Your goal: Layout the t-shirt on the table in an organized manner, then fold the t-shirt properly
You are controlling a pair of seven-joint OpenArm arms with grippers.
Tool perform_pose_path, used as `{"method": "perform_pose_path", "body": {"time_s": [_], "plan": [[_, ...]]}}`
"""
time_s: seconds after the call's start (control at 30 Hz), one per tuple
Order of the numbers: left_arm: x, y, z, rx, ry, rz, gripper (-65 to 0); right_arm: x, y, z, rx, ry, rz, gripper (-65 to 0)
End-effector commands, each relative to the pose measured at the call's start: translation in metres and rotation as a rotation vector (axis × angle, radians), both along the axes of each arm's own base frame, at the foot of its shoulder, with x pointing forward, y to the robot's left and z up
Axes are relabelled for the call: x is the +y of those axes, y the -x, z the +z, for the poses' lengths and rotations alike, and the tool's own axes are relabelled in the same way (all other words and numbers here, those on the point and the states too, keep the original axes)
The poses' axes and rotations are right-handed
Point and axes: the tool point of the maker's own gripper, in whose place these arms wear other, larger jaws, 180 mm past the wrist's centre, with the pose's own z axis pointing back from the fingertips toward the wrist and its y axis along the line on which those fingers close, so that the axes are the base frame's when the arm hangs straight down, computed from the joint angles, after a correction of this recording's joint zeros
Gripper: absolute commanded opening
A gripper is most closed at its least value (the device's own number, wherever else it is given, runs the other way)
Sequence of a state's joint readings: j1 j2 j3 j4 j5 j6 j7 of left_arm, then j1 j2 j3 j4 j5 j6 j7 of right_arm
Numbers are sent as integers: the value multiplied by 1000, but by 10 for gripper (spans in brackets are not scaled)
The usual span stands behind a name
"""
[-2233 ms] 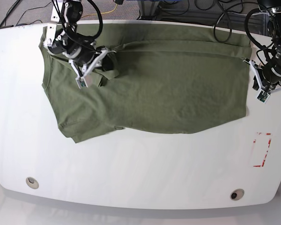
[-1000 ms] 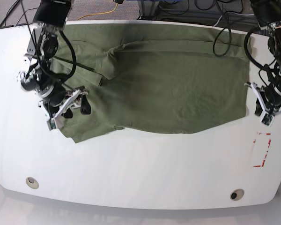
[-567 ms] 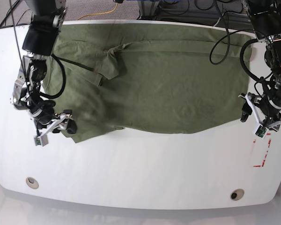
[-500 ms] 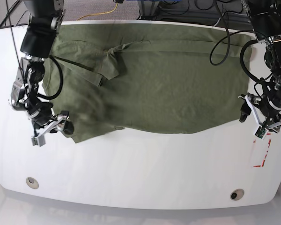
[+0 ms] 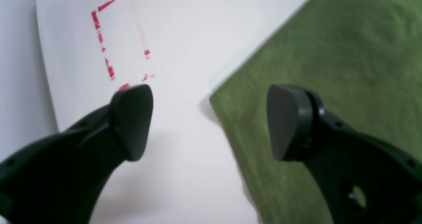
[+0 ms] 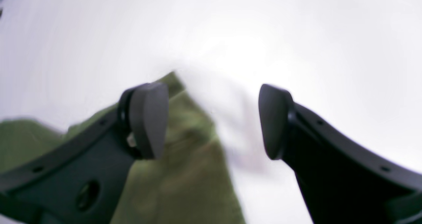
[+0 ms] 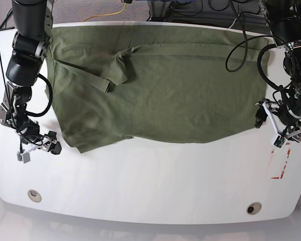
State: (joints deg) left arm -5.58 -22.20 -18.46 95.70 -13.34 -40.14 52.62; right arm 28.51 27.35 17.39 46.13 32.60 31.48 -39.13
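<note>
olive-green t-shirt (image 7: 165,85), glossy white table (image 7: 155,181)

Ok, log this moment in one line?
t-shirt flat on table | left tool open, straddling corner | right tool open at opposite corner

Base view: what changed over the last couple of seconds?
The right gripper swept from the sleeve down off the olive-green cotton t-shirt onto the glossy white table. The left gripper slid nearer along the hem corner and opened. The shirt barely shifted.
</note>
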Motion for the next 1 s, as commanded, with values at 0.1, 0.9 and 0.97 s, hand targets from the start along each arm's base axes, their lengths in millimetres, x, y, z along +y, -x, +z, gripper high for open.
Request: {"method": "perform_pose_path", "body": {"time_s": [0.1, 0.9, 0.97], "plan": [[3, -7, 17, -53, -6, -6, -138, -6, -12, 13, -60, 40, 8, -233], [5, -7, 17, -54, -9, -1, -138, 26, 21, -51, 34, -24, 45, -239], [5, -7, 17, -54, -9, -1, -138, 33, 20, -53, 33, -35, 51, -239]]}}
